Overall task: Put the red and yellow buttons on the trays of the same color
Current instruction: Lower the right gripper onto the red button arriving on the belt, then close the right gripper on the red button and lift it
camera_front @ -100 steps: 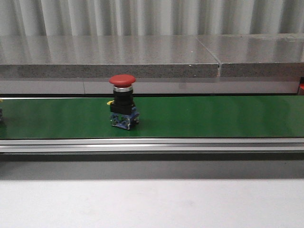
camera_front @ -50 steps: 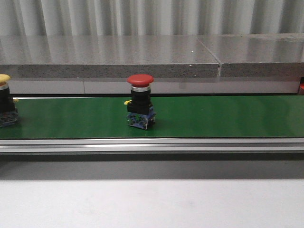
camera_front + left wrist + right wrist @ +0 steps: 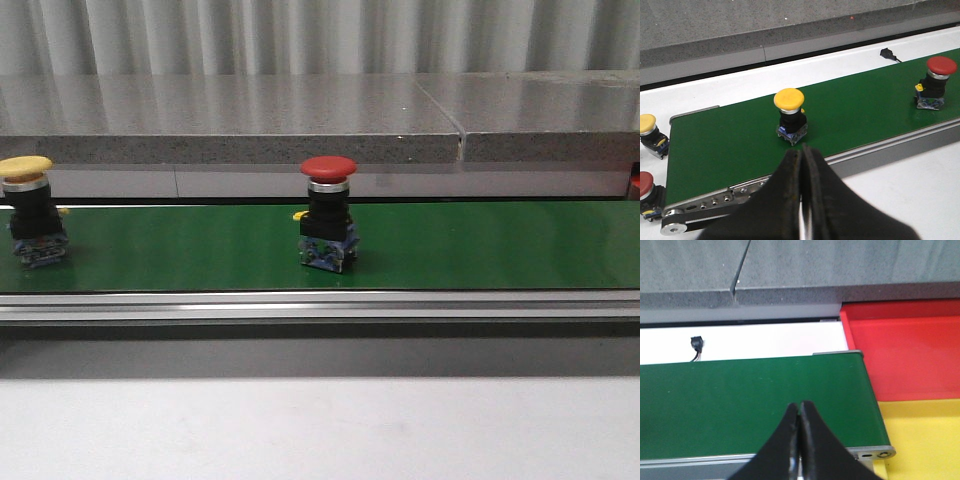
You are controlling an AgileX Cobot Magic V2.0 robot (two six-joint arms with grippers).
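Grey corrugated wall behind, the green conveyor belt (image 3: 480,245) carries a red mushroom-cap push button (image 3: 327,213) and a yellow mushroom-cap push button (image 3: 789,115), so both the left gripper (image 3: 802,156) and right gripper (image 3: 799,410), fingers pressed together and empty, should spread before descending squarely over a cap

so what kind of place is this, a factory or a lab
Probably a lab mock-up of a factory sorting line: a green conveyor belt carries a red button and a yellow button, with a red tray and yellow tray at its end.

No readable text, labels, brands or numbers in any view.
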